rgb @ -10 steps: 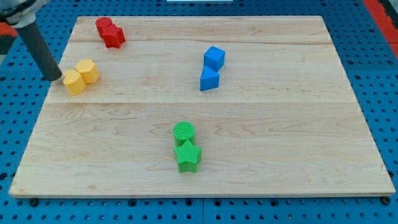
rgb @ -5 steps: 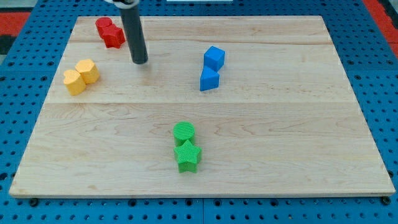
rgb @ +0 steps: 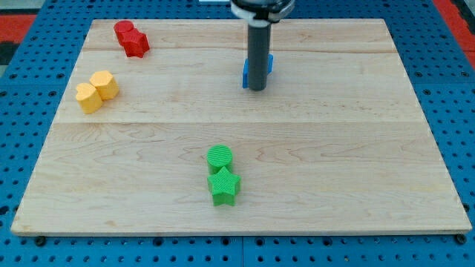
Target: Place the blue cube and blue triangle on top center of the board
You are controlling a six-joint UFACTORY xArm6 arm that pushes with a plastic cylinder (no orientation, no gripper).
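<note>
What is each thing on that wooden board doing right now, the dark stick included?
my tip: down on the board, right in front of the blue blocks, hiding most of them.
blue blocks: only slivers show on either side of the rod; shapes cannot be told.
red blocks: two touching, top left of the view.
yellow blocks: two touching, at the view's left.
green blocks: round one touching star below it, bottom centre.
board: flat.

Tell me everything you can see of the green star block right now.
The green star is a small block of ribbed, plastic-looking material, bright green, with a star-shaped top face and straight sides. It lies flat on the wooden board, low in the view and slightly left of centre. Its upper edge meets the green round block just above it; they look to be touching. My tip is far off, toward the view's top.
</note>
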